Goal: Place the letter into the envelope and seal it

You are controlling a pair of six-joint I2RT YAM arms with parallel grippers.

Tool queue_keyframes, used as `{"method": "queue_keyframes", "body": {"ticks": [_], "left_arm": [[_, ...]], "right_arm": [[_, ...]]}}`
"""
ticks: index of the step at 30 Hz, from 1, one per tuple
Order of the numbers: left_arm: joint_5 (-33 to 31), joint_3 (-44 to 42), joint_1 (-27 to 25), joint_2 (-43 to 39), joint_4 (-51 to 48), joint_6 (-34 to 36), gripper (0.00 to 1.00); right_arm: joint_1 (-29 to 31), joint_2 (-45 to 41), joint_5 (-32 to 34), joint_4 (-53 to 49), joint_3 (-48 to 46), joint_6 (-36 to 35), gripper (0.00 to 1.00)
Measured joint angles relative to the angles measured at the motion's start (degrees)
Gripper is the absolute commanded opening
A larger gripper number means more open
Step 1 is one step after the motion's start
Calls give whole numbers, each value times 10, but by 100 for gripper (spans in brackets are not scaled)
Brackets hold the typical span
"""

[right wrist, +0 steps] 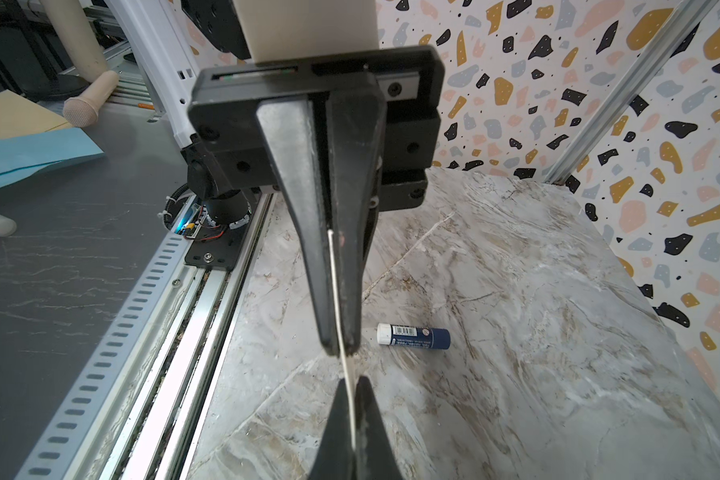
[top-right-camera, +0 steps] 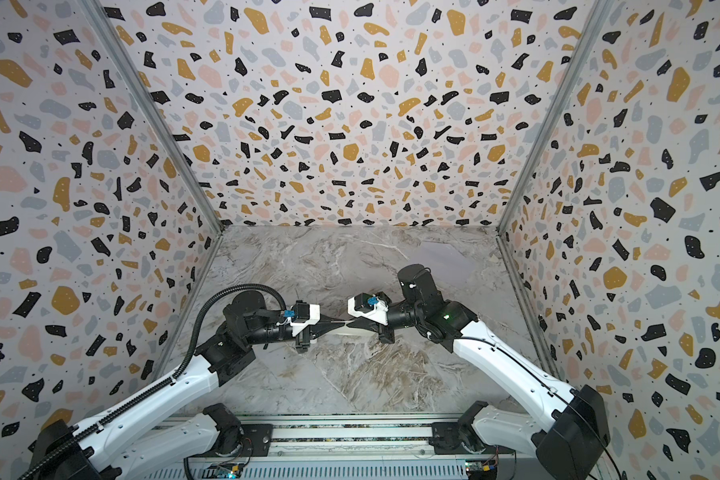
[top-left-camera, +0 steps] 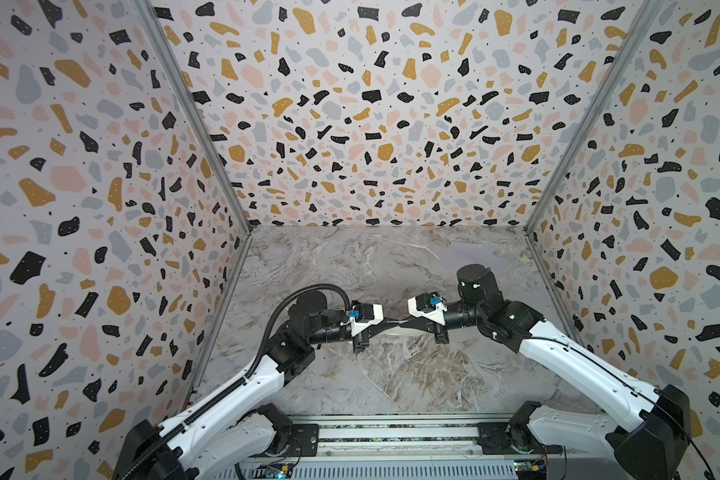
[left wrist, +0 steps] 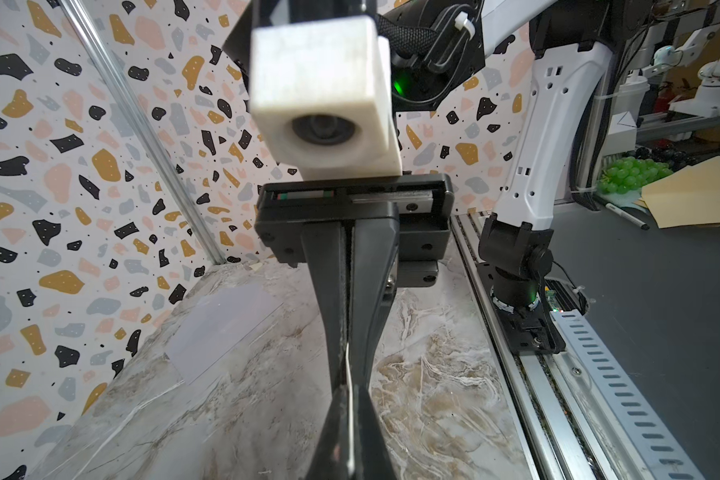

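Where the two claws meet tip to tip above the middle of the grey-veined marble table [top-left-camera: 350, 374], a thin pale paper letter [right wrist: 346, 365] is held off the surface. It is seen only edge-on or at a steep slant, so its printed border cannot be made out. The black-fingered left gripper [right wrist: 341, 347] is closed flat on one end of the letter and the black-fingered right gripper [left wrist: 347, 361] on the opposite end, with nothing but the sheet between either pair of jaws. A small dark-blue glue stick with a white cap [right wrist: 413, 336] is seen lying on the table just past the right gripper's fingertips. Farther back, near the right corner, the plain grey-lavender paper envelope [top-left-camera: 474, 254] is laid flat, apart from both grippers. Its long axis seemingly runs along the speckled back wall [top-left-camera: 371, 124], and part of it is hidden by the right arm [top-left-camera: 479, 286]. The right gripper is judged the nearer, so the letter would have to be carried away and rightward.
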Motion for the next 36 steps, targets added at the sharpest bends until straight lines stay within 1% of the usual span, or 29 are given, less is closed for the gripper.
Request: {"method": "queue_keyframes", "body": {"ticks": [2,6,9,18,22,36], "left_arm": [[1,2,0,-1,-7,8,0],[-1,9,0,-7,-31,28,0],[-9,16,0,-13,-57,46,0],[-20,17,0,-20,-78,59,0],[-28,17,3,-29,-89,59,0],[-29,17,34,-42,-90,45,0]], "right_arm": [[1,0,0,0,0,0,4],[0,-1,2,0,0,-1,15],[-9,-6,5,0,-1,-2,16],[-37,-32,8,-1,-20,-2,16],[-50,-34,8,-1,-28,-2,14],[-90,-45,2,4,-69,-3,11]]}}
